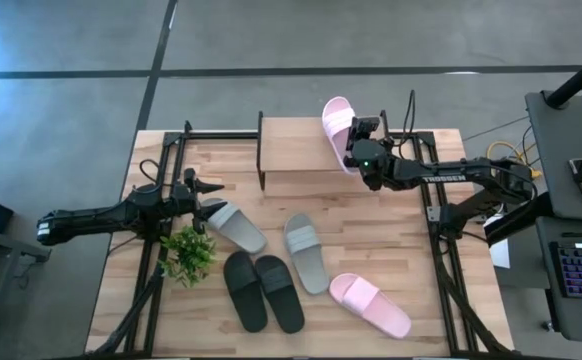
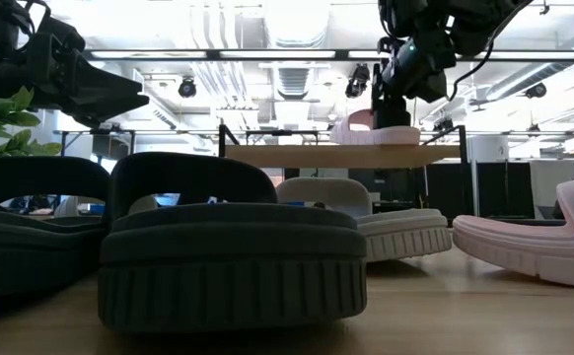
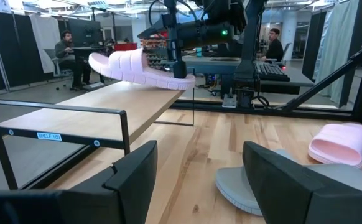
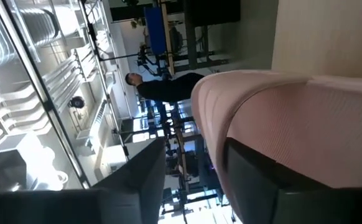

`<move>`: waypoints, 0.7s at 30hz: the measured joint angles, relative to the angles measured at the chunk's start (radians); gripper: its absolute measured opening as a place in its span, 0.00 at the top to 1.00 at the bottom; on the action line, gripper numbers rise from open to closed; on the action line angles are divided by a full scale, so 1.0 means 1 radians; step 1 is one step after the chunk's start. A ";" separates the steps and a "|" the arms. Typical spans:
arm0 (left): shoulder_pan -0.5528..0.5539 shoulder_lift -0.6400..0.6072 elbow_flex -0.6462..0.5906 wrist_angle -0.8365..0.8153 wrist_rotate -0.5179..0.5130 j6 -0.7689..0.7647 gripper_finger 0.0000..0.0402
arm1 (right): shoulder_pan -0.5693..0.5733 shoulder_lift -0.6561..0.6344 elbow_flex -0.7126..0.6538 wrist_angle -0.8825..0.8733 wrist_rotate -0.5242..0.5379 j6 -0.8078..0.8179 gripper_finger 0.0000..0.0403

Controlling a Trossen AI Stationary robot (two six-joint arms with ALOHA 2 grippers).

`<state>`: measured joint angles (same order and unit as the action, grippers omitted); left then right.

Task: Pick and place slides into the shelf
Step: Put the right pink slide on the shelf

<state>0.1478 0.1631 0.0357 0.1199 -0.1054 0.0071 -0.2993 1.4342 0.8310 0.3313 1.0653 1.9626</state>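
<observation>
A pale pink slide (image 1: 338, 125) lies on the right end of the shelf (image 1: 291, 150), on its wooden top board, with its far end past the board's far edge. My right gripper (image 1: 354, 150) is at the slide's right side, open, with the slide's edge (image 4: 212, 155) between its fingers. My left gripper (image 1: 203, 207) hovers open by a grey slide (image 1: 236, 227) left of centre. On the table lie the second grey slide (image 1: 306, 252), the black pair (image 1: 261, 290) and the other pink slide (image 1: 371, 303). My right gripper stands around the pink slide's right-hand edge (image 4: 209, 124), coming level from the table's right. One finger (image 4: 137, 180) is clear of it, with background showing between. The other finger (image 4: 274, 180) lies in front of the slide; I cannot tell whether it touches. The slide rests on the shelf top (image 2: 346, 155).
A small green plant (image 1: 186, 255) stands near the table's left edge, beside the black pair. Black frame rails (image 1: 441, 250) run along both table sides. People sit at desks (image 3: 69, 50) in the room behind. A bare strip of table lies between the shelf and the slides.
</observation>
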 joint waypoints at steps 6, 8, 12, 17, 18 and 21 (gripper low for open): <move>0.000 0.000 0.000 0.000 0.000 0.000 0.44 | 0.000 0.000 -0.001 -0.001 -0.014 0.000 0.51; 0.000 0.000 0.000 0.000 0.000 0.000 0.44 | 0.000 -0.001 -0.001 -0.001 -0.025 -0.001 0.49; 0.000 0.000 0.000 0.000 0.000 0.000 0.44 | 0.000 -0.003 -0.001 0.000 -0.027 -0.004 0.46; 0.000 0.000 0.000 0.000 0.000 0.000 0.44 | -0.001 -0.021 -0.003 -0.007 -0.080 -0.034 0.44; 0.000 0.000 0.000 0.000 0.000 0.000 0.44 | 0.000 -0.027 -0.004 -0.010 -0.090 -0.063 0.44; 0.000 0.000 0.000 0.000 0.000 0.000 0.44 | 0.002 -0.052 -0.004 -0.014 -0.104 -0.181 0.44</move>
<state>0.1482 0.1631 0.0357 0.1200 -0.1053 0.0073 -0.2970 1.3822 0.8268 0.3176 0.9611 1.7815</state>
